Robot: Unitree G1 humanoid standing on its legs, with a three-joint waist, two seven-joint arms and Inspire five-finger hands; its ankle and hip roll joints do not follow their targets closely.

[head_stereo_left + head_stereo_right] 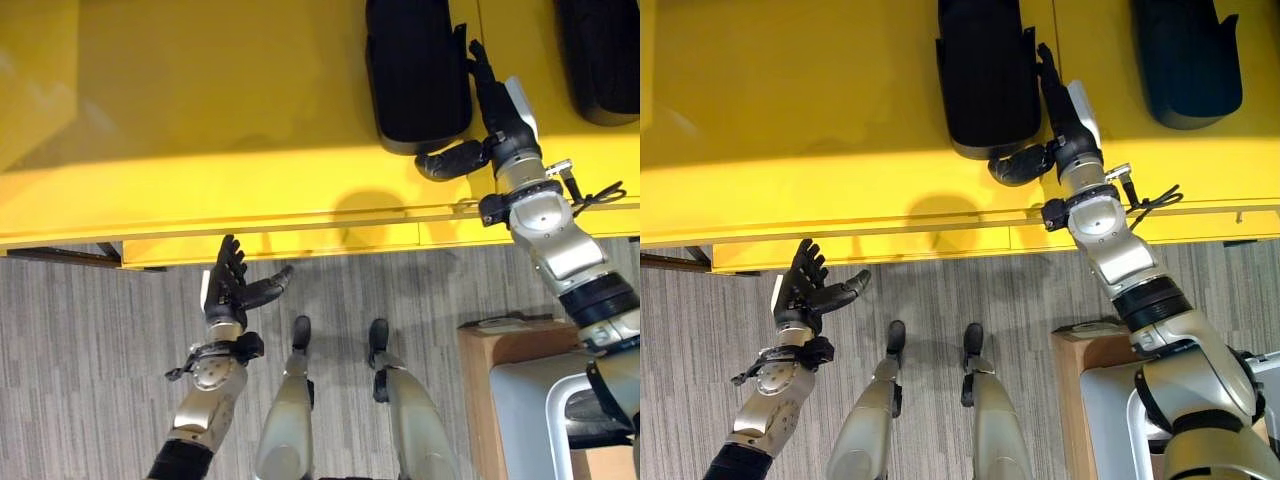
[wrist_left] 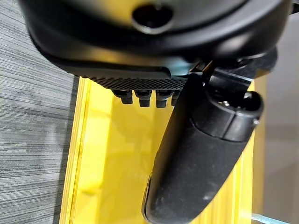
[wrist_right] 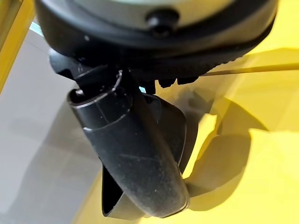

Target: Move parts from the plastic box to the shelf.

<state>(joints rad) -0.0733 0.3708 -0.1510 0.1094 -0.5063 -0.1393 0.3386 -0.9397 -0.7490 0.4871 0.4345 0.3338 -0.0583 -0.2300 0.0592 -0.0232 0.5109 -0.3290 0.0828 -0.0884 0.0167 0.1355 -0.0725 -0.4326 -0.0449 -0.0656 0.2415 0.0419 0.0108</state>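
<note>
The right hand (image 1: 497,105) is up over the yellow shelf (image 1: 200,110), resting along the right flank of a black part (image 1: 416,70). Its fingers (image 1: 1048,68) run straight up beside the part, and the thumb (image 1: 452,160) sticks out sideways under the part's near, rounded end. The fingers are extended, not curled round it; they lie against the side, with the thumb just below the near end. In the right wrist view the thumb (image 3: 135,158) shows in front of a dark curved piece (image 3: 175,135) on the yellow surface, and I cannot tell from there how firmly the two meet.

The part is a long, dark, rounded slab lying flat on the shelf. Its long axis runs from the shelf's front edge towards the back, with the rounded end facing the robot and the far end cut off by the top of the view. A second black part (image 1: 605,55) lies well apart to its right, on the same line, also with its rounded end facing the front.

The left hand (image 1: 232,285) hangs low in front of the shelf's edge, above the grey floor (image 1: 80,360). It is open and holds nothing, fingers spread upward and thumb (image 1: 270,290) out to the side.

A brown box (image 1: 500,390) stands on the floor at the lower right, under the right arm.
</note>
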